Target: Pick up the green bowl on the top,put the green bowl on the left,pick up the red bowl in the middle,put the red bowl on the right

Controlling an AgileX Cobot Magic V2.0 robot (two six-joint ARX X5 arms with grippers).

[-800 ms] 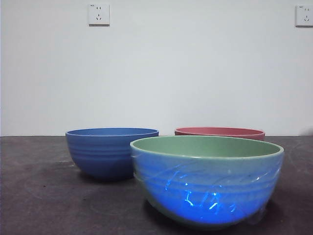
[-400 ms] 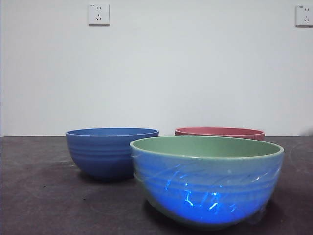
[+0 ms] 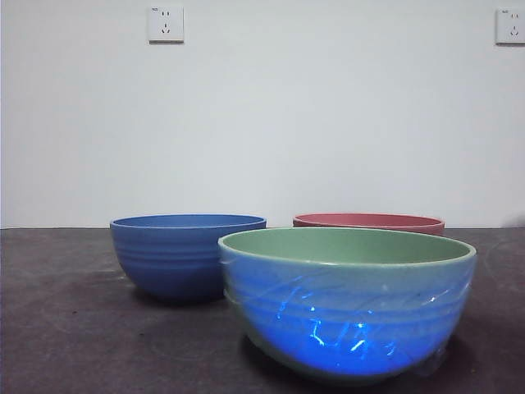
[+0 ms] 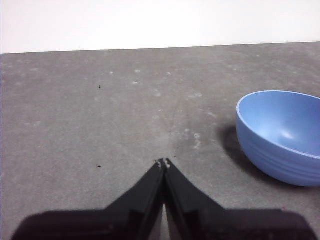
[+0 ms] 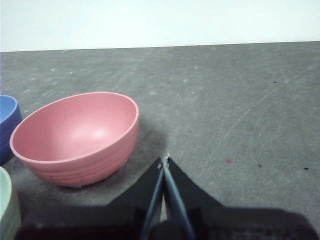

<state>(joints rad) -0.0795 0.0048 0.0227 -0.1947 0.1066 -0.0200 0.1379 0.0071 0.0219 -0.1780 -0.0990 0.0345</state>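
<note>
Front view: three bowls stand apart on the dark table [image 3: 57,328], none stacked on another; the green bowl [image 3: 349,246] sits nearest and largest, its outer wall shining with a bluish glare; the blue bowl [image 3: 187,254] stands behind it toward the left of the picture; the red bowl [image 3: 369,221] shows only as a rim behind the green one, toward the right; no arm or gripper enters this view; two wall sockets [image 3: 166,24] hang on the pale wall.

Left wrist view: the left gripper [image 4: 163,162] is clenched, its two black jaws meeting at the tips with nothing between them; it hangs over bare table, with the blue bowl [image 4: 282,135] off to one side and well apart from it.

Right wrist view: the right gripper [image 5: 164,160] is likewise pinched together and holds nothing; the red bowl [image 5: 77,137] rests upright on the table near it but not touching; an edge of the blue bowl [image 5: 9,125] and a sliver of the green rim [image 5: 7,200] show to the left of the red one.

As for progress, my judgement is that the work looks finished: the stack is taken apart, each bowl stands on its own, and both grippers are empty and clear of the bowls; whether green lies to the robot's left and red to its right I cannot confirm for certain, though the red bowl lying by the right gripper suggests so; nothing seems left to do.
</note>
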